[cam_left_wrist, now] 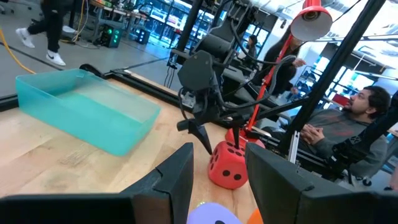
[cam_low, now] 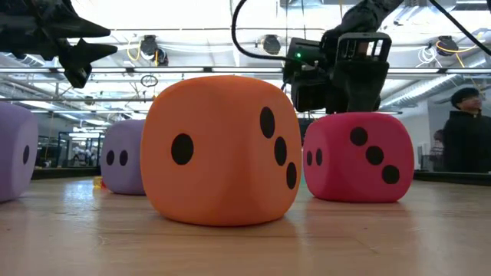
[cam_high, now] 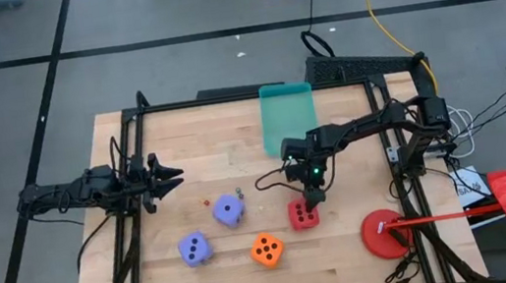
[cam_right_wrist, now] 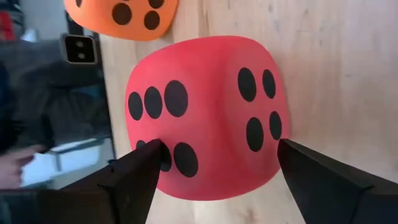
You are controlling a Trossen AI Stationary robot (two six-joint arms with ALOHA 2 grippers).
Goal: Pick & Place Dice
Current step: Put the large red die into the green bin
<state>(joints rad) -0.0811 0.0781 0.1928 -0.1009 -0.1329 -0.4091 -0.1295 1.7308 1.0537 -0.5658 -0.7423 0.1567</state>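
A red die rests on the wooden table, right of centre. My right gripper slants down over it, open, with one finger on each side of the die's top. An orange die sits nearer the front edge, and two lavender dice lie to its left. The teal tray stands at the far edge. My left gripper waits level at the table's left, open and holding nothing.
A red desk lamp's round base stands at the front right corner, close to the red die. Black frame rails border the table. People are beyond the table's right side.
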